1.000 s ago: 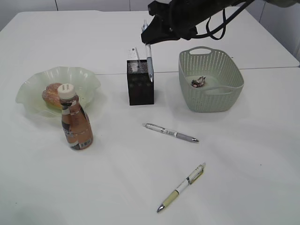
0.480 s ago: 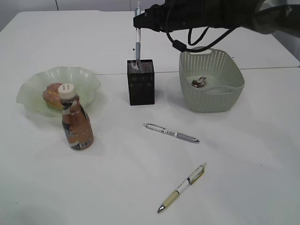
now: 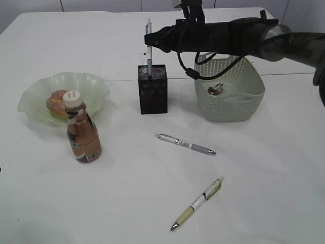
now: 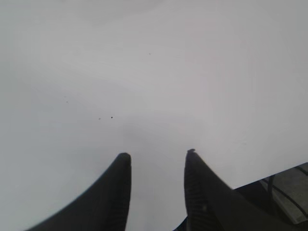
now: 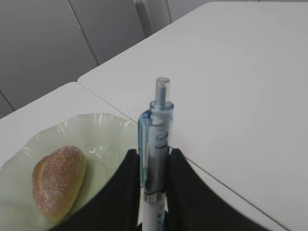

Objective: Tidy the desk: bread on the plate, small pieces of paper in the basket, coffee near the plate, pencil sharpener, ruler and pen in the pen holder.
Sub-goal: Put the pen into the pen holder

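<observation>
My right gripper (image 3: pixel 154 40) reaches in from the right and is shut on a blue-grey pen (image 3: pixel 149 47). The pen stands upright with its lower end inside the black mesh pen holder (image 3: pixel 152 94). In the right wrist view the fingers clamp the pen (image 5: pixel 156 137) at the gripper (image 5: pixel 154 153). The bread (image 3: pixel 56 101) lies on the wavy green plate (image 3: pixel 30 99), and the coffee (image 3: pixel 82 134) stands just in front of it. My left gripper (image 4: pixel 158 154) hangs open over the bare desk (image 4: pixel 144 72). The ruler stands in the pen holder too; the pencil sharpener is out of view.
The sage basket (image 3: pixel 231 104) holds a crumpled scrap of paper (image 3: pixel 216 89) and sits right of the holder, under my right arm. Two more pens lie on the desk: a grey one (image 3: pixel 185 144) mid-table and a cream one (image 3: pixel 197 203) near the front.
My right gripper swung the pen from tilted beside the holder to upright over it. The pen's lower end has since gone down into the holder.
</observation>
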